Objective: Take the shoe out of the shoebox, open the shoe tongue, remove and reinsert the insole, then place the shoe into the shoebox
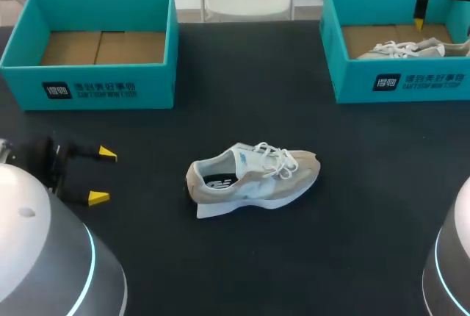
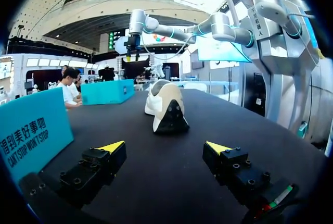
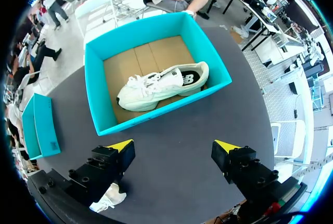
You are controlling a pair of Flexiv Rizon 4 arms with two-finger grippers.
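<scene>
A beige and white sneaker (image 1: 253,178) stands upright in the middle of the black table, heel toward my left arm. My left gripper (image 1: 103,176) hovers open near the table's left edge; in its wrist view the sneaker (image 2: 166,104) lies ahead of the open gripper (image 2: 165,147), heel first. A second, white shoe (image 1: 407,49) lies in the right teal shoebox (image 1: 382,81). My right gripper (image 1: 422,18) hangs above that box. Its wrist view looks straight down past the open gripper (image 3: 174,145) at the white shoe (image 3: 161,86) inside the box (image 3: 93,88).
An empty teal shoebox (image 1: 88,84) with a cardboard floor stands at the back left; its wall (image 2: 31,135) is some way beyond my left gripper. Open black tabletop (image 1: 242,103) lies between the two boxes and around the sneaker.
</scene>
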